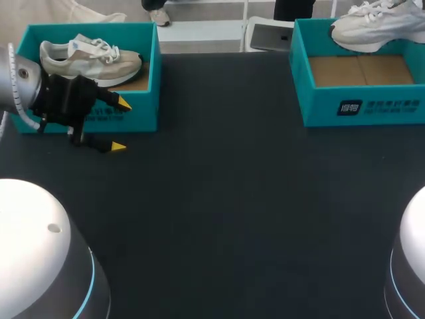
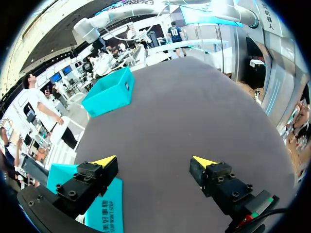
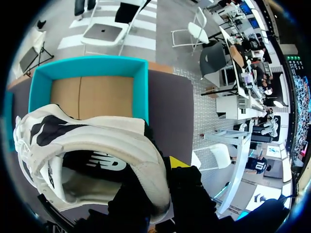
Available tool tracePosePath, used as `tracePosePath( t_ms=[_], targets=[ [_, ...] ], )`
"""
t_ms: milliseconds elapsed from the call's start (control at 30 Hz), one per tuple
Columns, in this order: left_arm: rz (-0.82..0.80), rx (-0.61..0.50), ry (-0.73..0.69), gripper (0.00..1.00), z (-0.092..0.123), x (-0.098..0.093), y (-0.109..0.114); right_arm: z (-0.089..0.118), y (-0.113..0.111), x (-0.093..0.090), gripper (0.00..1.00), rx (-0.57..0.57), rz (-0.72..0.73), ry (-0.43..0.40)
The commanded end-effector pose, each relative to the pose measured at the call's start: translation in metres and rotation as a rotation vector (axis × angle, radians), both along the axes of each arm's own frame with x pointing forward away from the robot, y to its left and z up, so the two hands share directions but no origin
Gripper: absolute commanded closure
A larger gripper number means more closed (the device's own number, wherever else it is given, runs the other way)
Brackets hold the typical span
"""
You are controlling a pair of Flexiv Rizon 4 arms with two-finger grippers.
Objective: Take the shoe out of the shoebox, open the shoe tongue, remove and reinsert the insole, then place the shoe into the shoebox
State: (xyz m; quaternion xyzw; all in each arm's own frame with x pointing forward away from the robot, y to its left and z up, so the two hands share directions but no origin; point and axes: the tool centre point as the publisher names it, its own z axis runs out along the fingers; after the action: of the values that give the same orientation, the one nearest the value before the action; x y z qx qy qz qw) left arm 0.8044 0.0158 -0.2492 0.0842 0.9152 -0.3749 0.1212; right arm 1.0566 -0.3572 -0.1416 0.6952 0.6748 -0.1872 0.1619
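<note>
The left tool (image 1: 121, 125) is hanging over the bench (image 1: 232, 199) with its fingers spread wide and gripping nothing. It is sitting tilted just in front of the left shoebox (image 1: 154, 73), where a beige shoe (image 1: 89, 58) is lying. Farther off, the right tool (image 3: 156, 180) is clamping the white shoe (image 3: 97, 141) by its collar above the right shoebox (image 3: 141, 92).

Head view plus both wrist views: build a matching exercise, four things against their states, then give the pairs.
1. beige shoe
2. white shoe
3. left gripper
4. right shoebox

A. open, holding nothing, by the left shoebox
B. cardboard floor showing
C. lying inside the left shoebox
D. held by the right gripper

Pairs: 1-C, 2-D, 3-A, 4-B.
</note>
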Motion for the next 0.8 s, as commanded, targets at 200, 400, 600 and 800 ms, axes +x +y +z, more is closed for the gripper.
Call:
tracePosePath(
  t_ms=[200,400,600,800],
  targets=[
    [0.000,0.003,0.000,0.00,0.000,0.000,0.000,0.002,0.000,-0.004,1.00,0.001,0.004,-0.008],
    [0.000,0.003,0.000,0.00,0.000,0.000,0.000,-0.011,0.001,0.005,1.00,-0.065,0.086,-0.038],
    [0.000,0.003,0.000,0.00,0.000,0.000,0.000,-0.034,0.001,0.010,1.00,-0.044,0.092,-0.078],
    [0.000,0.003,0.000,0.00,0.000,0.000,0.000,-0.047,0.001,0.012,1.00,-0.006,0.075,-0.121]
  ],
)
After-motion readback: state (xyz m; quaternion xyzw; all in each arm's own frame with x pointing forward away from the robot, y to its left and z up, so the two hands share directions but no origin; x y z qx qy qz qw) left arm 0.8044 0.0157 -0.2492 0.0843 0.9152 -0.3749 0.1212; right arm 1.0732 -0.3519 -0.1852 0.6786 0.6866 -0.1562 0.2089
